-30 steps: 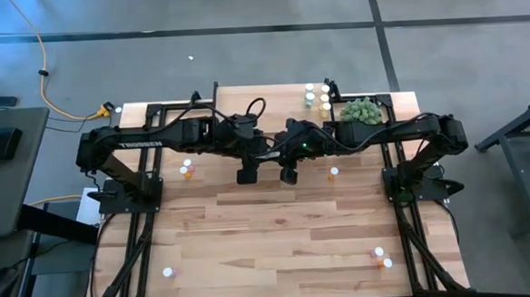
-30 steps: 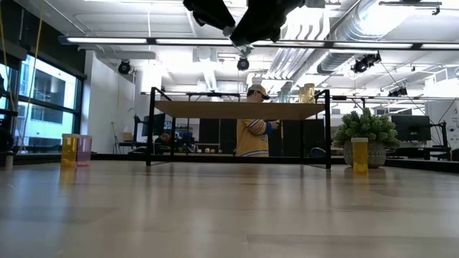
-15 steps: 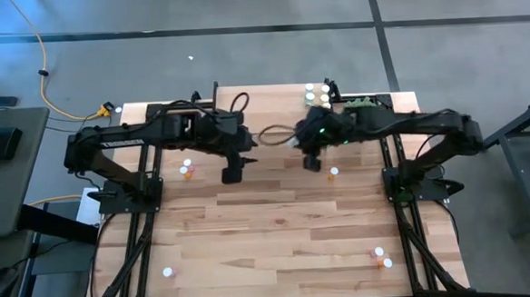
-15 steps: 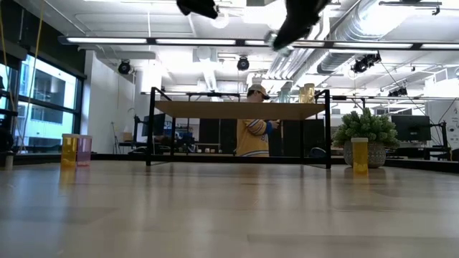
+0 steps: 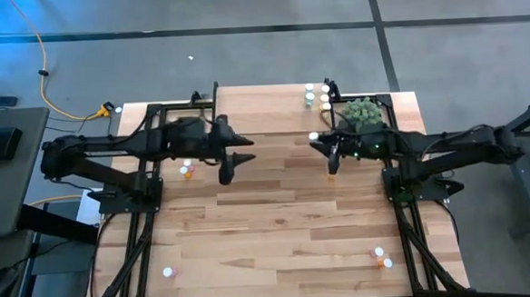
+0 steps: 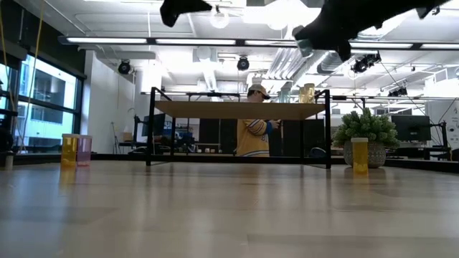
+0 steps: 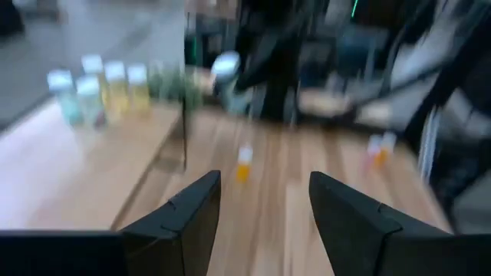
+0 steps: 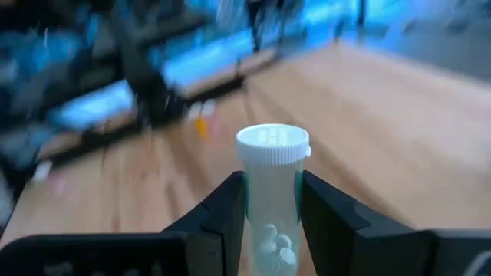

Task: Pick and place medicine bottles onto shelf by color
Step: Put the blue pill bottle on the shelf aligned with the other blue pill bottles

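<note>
Wood surface (image 5: 278, 230) fills most of my overhead feed, with the shelf (image 5: 264, 121) sitting along the far edge and a little green plant (image 5: 363, 112) just right of it. From the low cam the shelf (image 6: 240, 109) is a thin light board on black legs, and a person (image 6: 252, 129) in a yellow top stands in the room behind it.

My right hand (image 5: 330, 163) is up over the surface just in front of the shelf's right end, and it's clenched on a bottle (image 8: 270, 199): pale body, white cap, pills visible inside, fingers (image 8: 219, 218) pressed on both sides of it. The left hand (image 5: 226, 172) hangs over the surface in front of the shelf's left half, released, with a clear gap between its fingers (image 7: 188, 218) and nothing in there.

Other bottles as far as I can make out:
- a cluster of five (image 5: 317, 95) on the shelf's right end, which look pale and yellowish through the left wrist cam (image 7: 100, 84)
- a pair (image 5: 187, 169) on the surface near the left arm; low cam shows them as one yellow (image 6: 69, 150) and one pink (image 6: 84, 150), touching or nearly so
- one yellow (image 6: 359, 155) standing in front of the plant
- a few (image 5: 381, 257) at the near right corner
- one (image 5: 169, 272) alone at the near left
</note>
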Motion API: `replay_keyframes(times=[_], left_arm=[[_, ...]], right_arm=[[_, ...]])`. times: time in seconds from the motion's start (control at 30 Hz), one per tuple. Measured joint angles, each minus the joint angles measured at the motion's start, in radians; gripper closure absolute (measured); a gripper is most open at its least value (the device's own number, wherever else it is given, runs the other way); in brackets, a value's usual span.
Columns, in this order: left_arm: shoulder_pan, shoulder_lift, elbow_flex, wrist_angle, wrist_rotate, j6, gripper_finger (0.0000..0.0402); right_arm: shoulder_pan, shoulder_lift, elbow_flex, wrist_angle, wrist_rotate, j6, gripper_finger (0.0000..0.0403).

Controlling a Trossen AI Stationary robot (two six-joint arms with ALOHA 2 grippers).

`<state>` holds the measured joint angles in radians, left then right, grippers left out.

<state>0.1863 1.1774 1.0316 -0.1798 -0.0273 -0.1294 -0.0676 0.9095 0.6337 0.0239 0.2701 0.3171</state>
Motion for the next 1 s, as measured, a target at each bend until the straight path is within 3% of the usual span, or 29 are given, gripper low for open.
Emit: replay_keyframes(times=[0.2,0.3,0.5,0.8,1.0], left_arm=[[-0.03,-0.14,-0.259,0.509,-0.03,-0.061,0.0213],[-0.039,-0.193,-0.33,0.611,-0.075,-0.078,0.0213],[-0.05,-0.242,-0.349,0.598,-0.108,-0.077,0.0213],[-0.05,-0.244,-0.349,0.594,-0.108,-0.077,0.0213],[-0.05,-0.243,-0.349,0.587,-0.108,-0.077,0.0213]], right_arm=[[-0.003,0.066,-0.111,0.284,0.246,-0.011,0.0299],[-0.014,0.132,-0.132,0.382,0.324,-0.005,0.0299],[-0.052,0.297,-0.13,0.595,0.361,-0.082,0.0299],[-0.05,0.424,-0.13,0.684,0.664,-0.071,0.0299],[-0.056,0.434,-0.13,0.699,0.656,-0.064,0.0299]])
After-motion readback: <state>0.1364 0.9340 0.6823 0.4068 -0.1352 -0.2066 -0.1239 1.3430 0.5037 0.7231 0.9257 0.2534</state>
